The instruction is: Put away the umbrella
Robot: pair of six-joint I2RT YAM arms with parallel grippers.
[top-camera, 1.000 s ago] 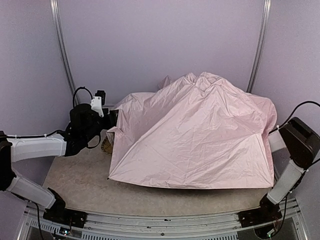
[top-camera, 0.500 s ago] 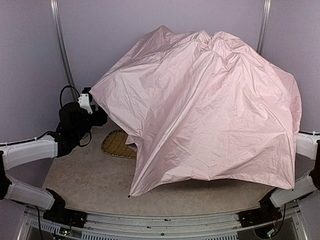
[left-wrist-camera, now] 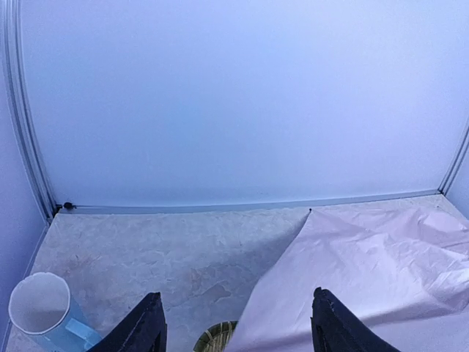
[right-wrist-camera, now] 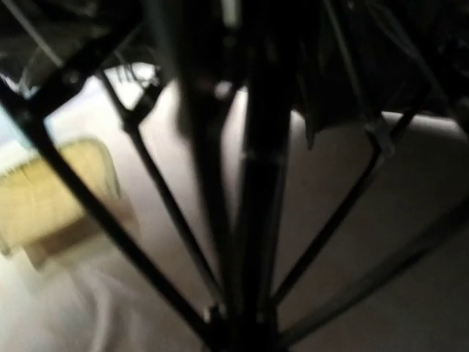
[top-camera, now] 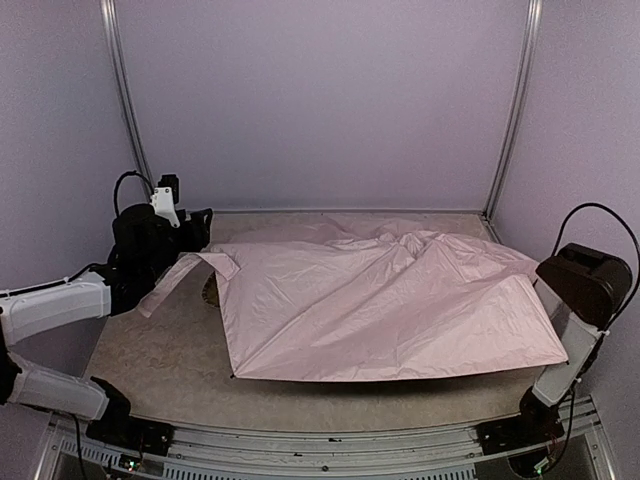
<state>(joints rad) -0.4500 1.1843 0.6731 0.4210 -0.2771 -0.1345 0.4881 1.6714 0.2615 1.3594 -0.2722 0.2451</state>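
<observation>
The beige mottled table (top-camera: 160,370) bears the pale pink thin-fabric umbrella (top-camera: 380,310), its canopy lying flat across the middle and right. The right gripper is hidden beneath it, close to blurred dark ribs (right-wrist-camera: 139,183); its grip cannot be told. The left gripper (left-wrist-camera: 236,312) hovers with fingers wide apart and empty by the canopy's left corner, near a woven yellow mat (left-wrist-camera: 216,337) and a white-and-blue cup (left-wrist-camera: 40,312).

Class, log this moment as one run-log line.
umbrella: canopy spread low across table | left fingers: open, empty | right fingers: hidden under canopy, grip unclear
</observation>
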